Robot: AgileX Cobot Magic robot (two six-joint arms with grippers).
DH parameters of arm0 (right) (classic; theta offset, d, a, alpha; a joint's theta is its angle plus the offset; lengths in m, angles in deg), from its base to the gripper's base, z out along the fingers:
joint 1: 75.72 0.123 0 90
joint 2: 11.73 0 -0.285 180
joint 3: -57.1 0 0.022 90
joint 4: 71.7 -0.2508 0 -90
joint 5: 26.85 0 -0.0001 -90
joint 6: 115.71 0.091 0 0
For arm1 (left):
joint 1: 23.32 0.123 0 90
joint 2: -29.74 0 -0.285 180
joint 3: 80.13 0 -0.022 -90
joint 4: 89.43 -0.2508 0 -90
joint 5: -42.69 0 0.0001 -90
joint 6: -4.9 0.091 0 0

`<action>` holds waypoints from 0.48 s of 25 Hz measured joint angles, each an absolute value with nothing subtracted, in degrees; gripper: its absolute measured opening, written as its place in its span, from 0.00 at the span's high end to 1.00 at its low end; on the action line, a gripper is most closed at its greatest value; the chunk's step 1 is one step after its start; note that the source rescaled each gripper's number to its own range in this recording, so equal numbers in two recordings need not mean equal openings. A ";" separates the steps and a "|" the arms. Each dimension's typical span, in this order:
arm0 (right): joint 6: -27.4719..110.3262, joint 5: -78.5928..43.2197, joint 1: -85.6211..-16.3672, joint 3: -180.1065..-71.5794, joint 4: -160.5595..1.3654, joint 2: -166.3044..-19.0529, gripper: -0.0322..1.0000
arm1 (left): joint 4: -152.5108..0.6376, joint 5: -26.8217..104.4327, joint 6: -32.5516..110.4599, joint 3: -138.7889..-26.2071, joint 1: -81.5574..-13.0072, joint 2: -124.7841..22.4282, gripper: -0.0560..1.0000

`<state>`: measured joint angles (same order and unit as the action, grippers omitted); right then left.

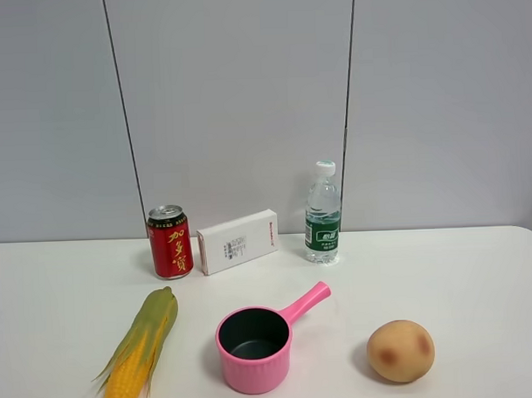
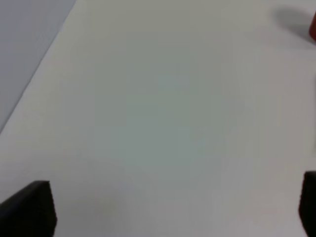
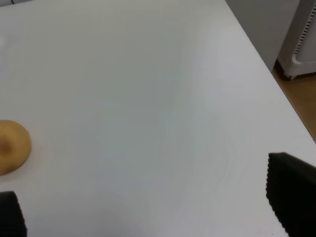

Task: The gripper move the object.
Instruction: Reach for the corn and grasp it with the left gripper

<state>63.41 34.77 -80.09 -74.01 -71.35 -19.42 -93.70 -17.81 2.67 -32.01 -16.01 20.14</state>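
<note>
Corn cob (image 1: 140, 352) lies front-left on the counter (image 1: 478, 270), yellow kernels nearest, green husk pointing back toward the red can (image 1: 170, 242), left of the pink saucepan (image 1: 254, 348). Left fingers (image 2: 27, 210) and right fingers (image 3: 291, 192) are spread wide, gripping nothing.

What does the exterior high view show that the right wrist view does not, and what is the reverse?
Only the exterior high view shows the corn cob, the pink pot, the red can, the white box and the water bottle. Only the right wrist view shows the right gripper, open, and a strip of wooden floor. Both views show the potato and the white table.
</note>
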 joint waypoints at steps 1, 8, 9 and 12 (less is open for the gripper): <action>63.41 34.77 -80.09 -74.01 -71.35 -19.42 0.00 | -93.65 -18.03 2.67 -32.58 -16.01 18.49 0.00; 63.41 34.77 -80.09 -74.01 -71.35 -19.42 0.00 | -91.32 -18.39 2.67 -44.66 -16.01 -4.01 0.00; 63.41 34.77 -80.09 -74.01 -71.35 -19.42 0.00 | -90.66 -18.22 2.67 -46.89 -16.01 -7.30 0.00; 63.41 34.77 -80.09 -74.01 -71.35 -19.42 0.00 | -89.02 -17.37 2.67 -52.60 -16.01 -18.73 0.00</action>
<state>63.41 34.77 -80.09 -74.01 -71.35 -19.42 -89.02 -17.37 2.67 -52.60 -16.01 -18.73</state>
